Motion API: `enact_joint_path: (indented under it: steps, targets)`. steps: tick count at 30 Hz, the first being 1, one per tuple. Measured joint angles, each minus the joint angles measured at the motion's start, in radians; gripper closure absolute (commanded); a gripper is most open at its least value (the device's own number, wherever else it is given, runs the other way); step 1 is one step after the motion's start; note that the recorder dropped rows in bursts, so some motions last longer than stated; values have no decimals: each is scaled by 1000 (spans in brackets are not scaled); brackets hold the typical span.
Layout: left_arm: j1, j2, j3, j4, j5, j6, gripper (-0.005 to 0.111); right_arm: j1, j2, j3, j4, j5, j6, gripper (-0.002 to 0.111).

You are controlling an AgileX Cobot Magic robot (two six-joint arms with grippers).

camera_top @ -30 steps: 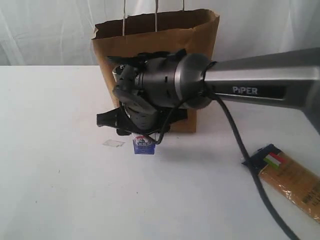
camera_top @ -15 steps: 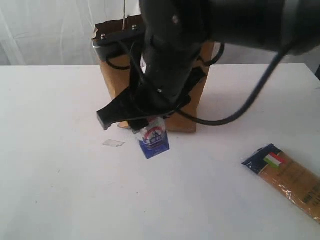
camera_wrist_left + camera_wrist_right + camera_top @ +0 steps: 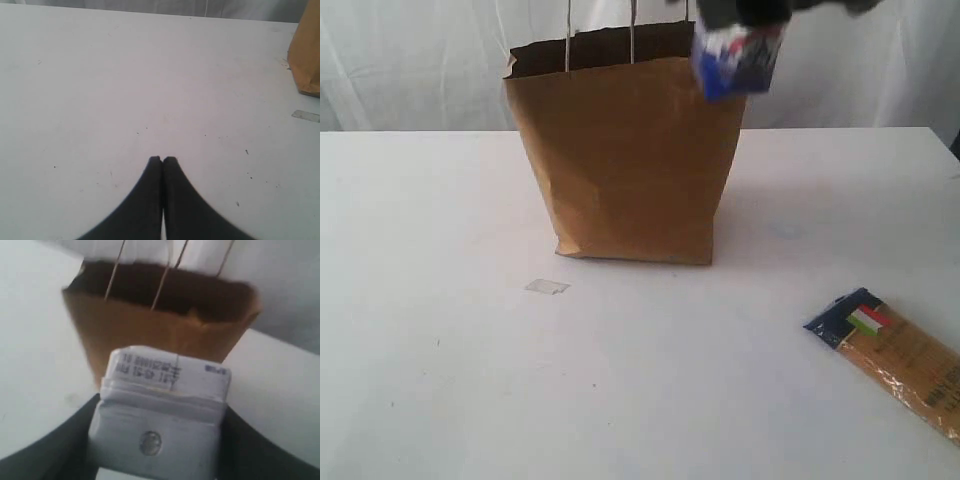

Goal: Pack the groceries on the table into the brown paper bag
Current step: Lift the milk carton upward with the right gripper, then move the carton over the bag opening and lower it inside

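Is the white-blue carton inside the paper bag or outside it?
Outside: the right gripper holds the carton aloft near the top of the bag.

Backdrop: a white curtain (image 3: 410, 60) hangs behind the far edge of the surface, falling in soft vertical folds across the whole width of the exterior view.
Furniture: one wide, flat white surface (image 3: 440, 390), plain and matte, runs from the foreground back to the curtain.
Marks: a few small dark specks (image 3: 437, 344) dot the surface, and a small pale translucent scrap (image 3: 547, 287) lies flat on it.
Light: soft and even, with only faint, blurred shadows.
Right edge: a dark sliver (image 3: 955, 145) shows beyond the surface's far corner; what it is cannot be told.
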Motion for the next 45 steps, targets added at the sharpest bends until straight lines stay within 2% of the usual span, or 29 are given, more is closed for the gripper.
enact_joint_path:
  steps: [5, 11, 18, 26, 30, 38, 45]
  targets:
    - [0, 0, 0, 0, 0, 0, 107, -20, 18, 0, -213, -205, 245, 73]
    - [0, 0, 0, 0, 0, 0, 107, -121, 131, -14, -241, -455, 421, 75]
    - [0, 0, 0, 0, 0, 0, 107, -260, 278, -62, -250, -496, 469, 75]
    - [0, 0, 0, 0, 0, 0, 107, -318, 387, -70, -253, -674, 487, 75]
    - [0, 0, 0, 0, 0, 0, 107, -318, 427, -70, -256, -680, 487, 75]
    - [0, 0, 0, 0, 0, 0, 107, -320, 484, -70, -284, -550, 487, 75]
    - [0, 0, 0, 0, 0, 0, 107, -320, 484, -70, -284, -537, 487, 72]
